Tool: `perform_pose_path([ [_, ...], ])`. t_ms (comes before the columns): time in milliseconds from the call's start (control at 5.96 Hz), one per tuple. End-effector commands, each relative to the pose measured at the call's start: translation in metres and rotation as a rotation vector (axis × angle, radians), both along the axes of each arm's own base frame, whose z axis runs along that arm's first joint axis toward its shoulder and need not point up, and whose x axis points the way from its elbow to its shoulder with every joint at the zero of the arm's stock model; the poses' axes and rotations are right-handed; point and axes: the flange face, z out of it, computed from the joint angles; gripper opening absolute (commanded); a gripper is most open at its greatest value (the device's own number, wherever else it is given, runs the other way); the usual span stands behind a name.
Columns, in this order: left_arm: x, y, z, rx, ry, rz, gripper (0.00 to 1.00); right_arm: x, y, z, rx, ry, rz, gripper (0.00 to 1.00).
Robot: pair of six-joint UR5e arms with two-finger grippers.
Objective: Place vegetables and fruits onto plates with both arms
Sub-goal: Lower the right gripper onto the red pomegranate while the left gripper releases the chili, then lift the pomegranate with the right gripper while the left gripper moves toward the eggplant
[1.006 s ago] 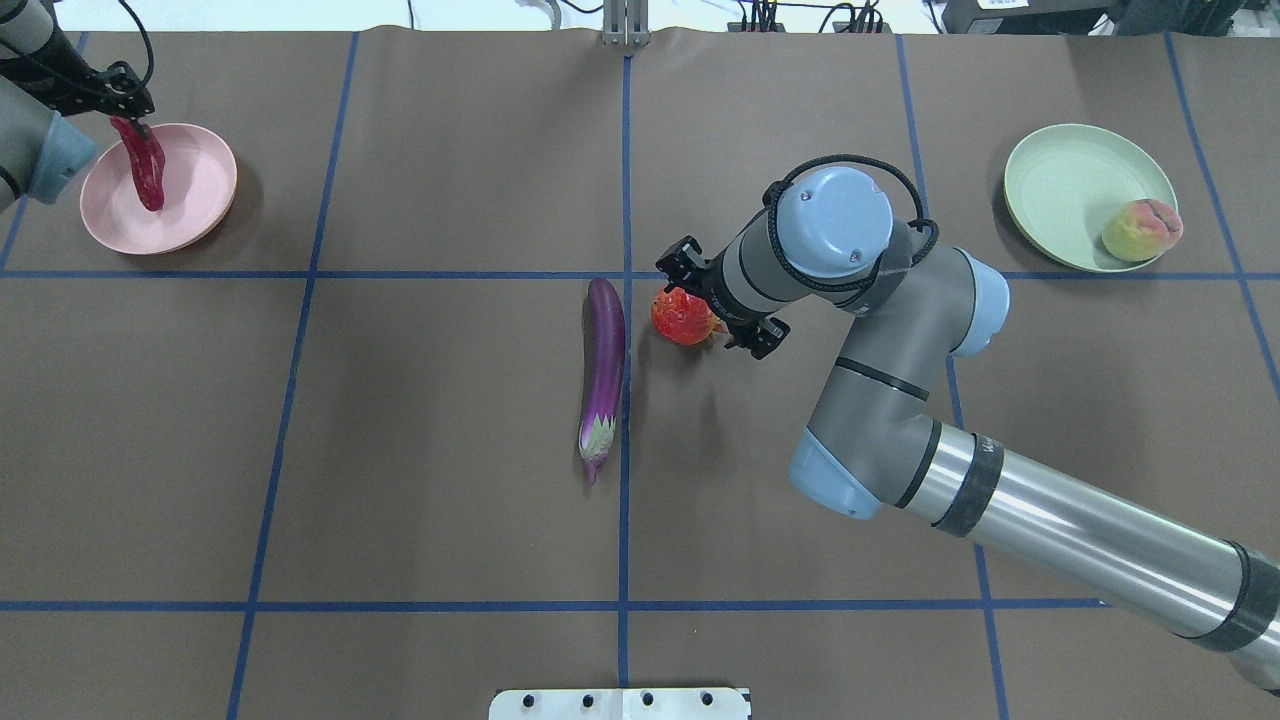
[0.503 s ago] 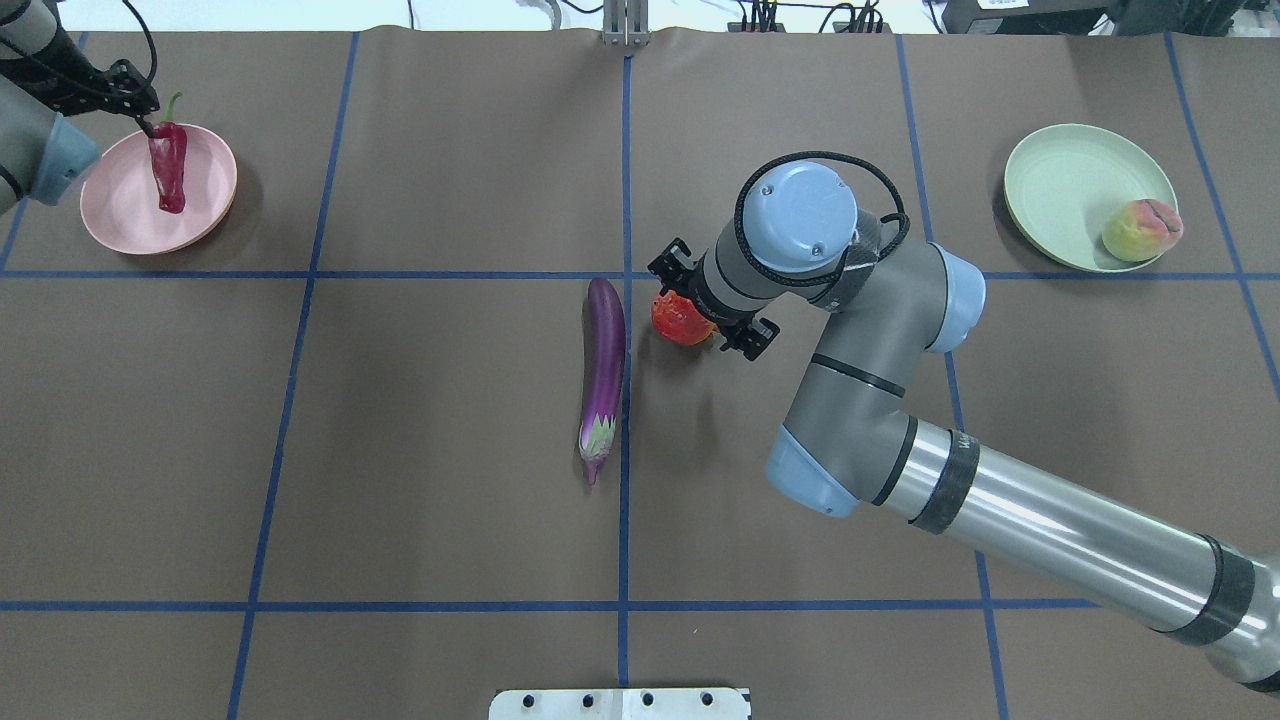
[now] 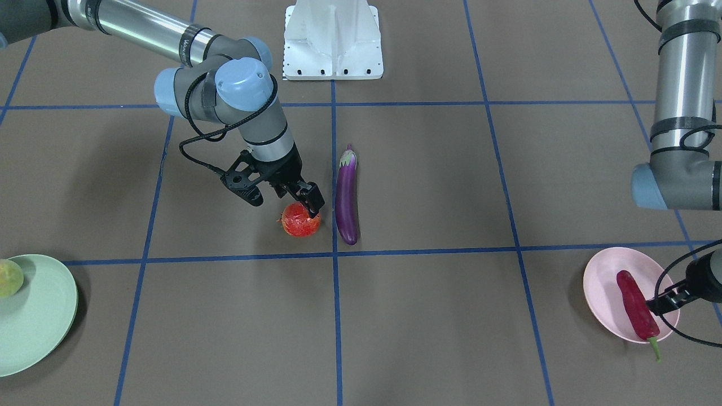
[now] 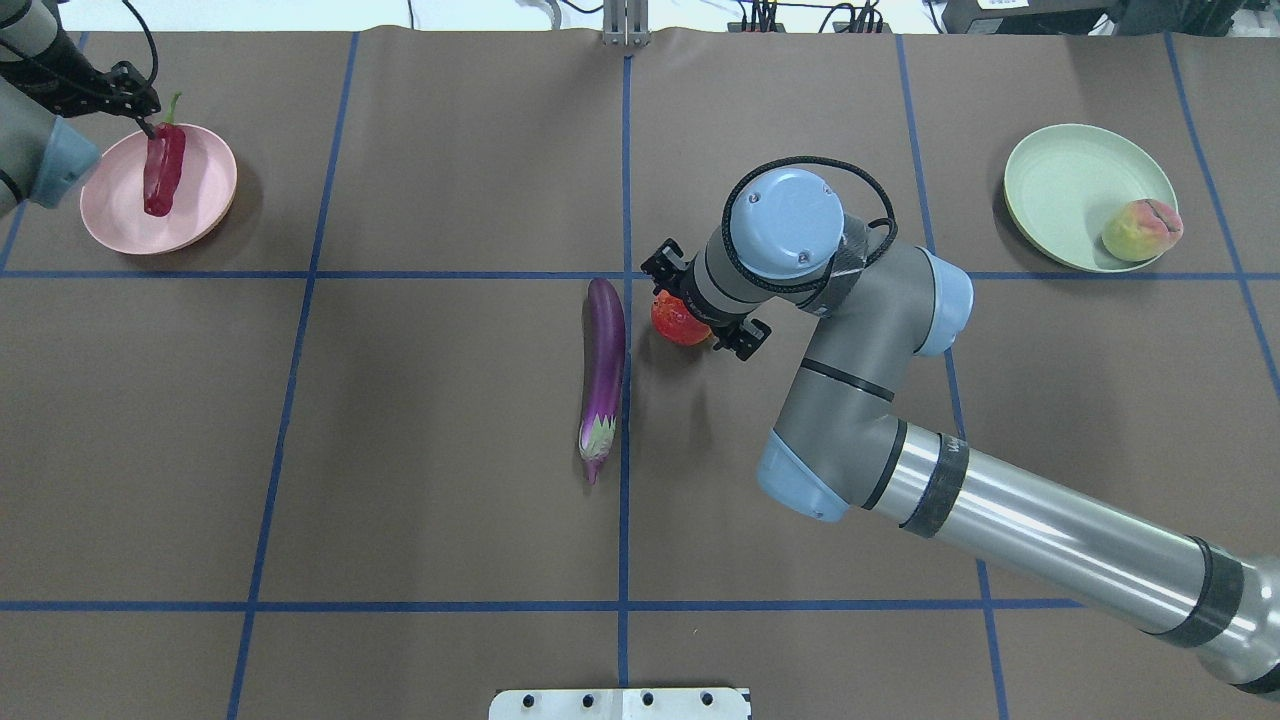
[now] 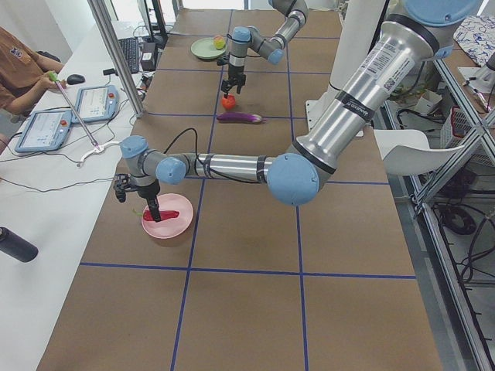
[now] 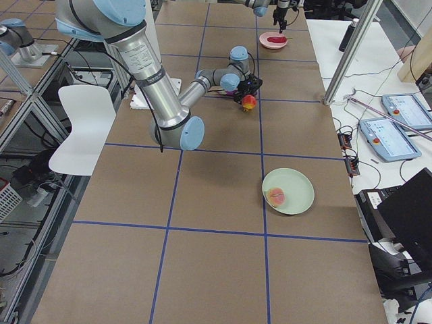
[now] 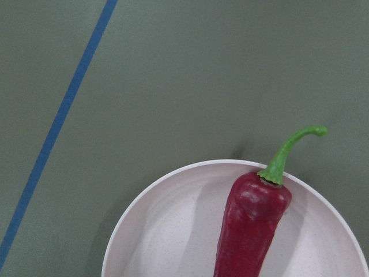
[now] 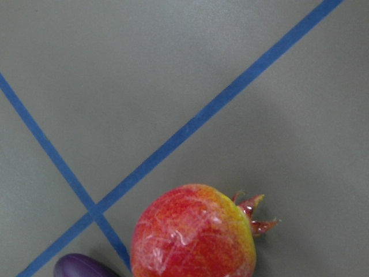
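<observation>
The red chili pepper (image 4: 163,172) lies in the pink plate (image 4: 205,195), its green stem over the far rim; the left wrist view shows it there too (image 7: 251,228). My left gripper (image 4: 143,118) is open just beside its stem end. The red-orange bumpy fruit (image 4: 676,320) sits on the table beside the purple eggplant (image 4: 603,365). My right gripper (image 4: 703,303) is open right above the fruit, one finger close to its top (image 3: 313,204). The peach (image 4: 1140,230) sits on the mint green plate (image 4: 1060,185).
The white base block (image 3: 333,39) stands at the robot's side of the table. Blue tape lines (image 4: 300,275) cross the brown table cover. An operator's desk with tablets (image 5: 77,104) runs along the far long edge.
My left gripper has let go of the chili, which hung from it before and now lies in the pink plate. My right arm has barely moved, still over the red fruit.
</observation>
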Motion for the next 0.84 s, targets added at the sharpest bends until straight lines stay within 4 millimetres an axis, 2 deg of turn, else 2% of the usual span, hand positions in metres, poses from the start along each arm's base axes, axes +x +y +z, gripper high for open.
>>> perform_pose_path([
  [0,0.0,0.0,-0.003,0.007,0.0,0.0,1.0,-0.003,-0.002,0.001,0.002,0.006,0.002,1.0],
  [335,0.002,0.0,-0.015,0.008,0.009,-0.025,1.0,-0.01,-0.005,-0.004,0.001,0.008,0.0,1.0],
  [671,0.002,-0.001,-0.021,0.015,0.014,-0.031,1.0,-0.016,-0.005,0.007,-0.001,0.009,-0.002,1.0],
])
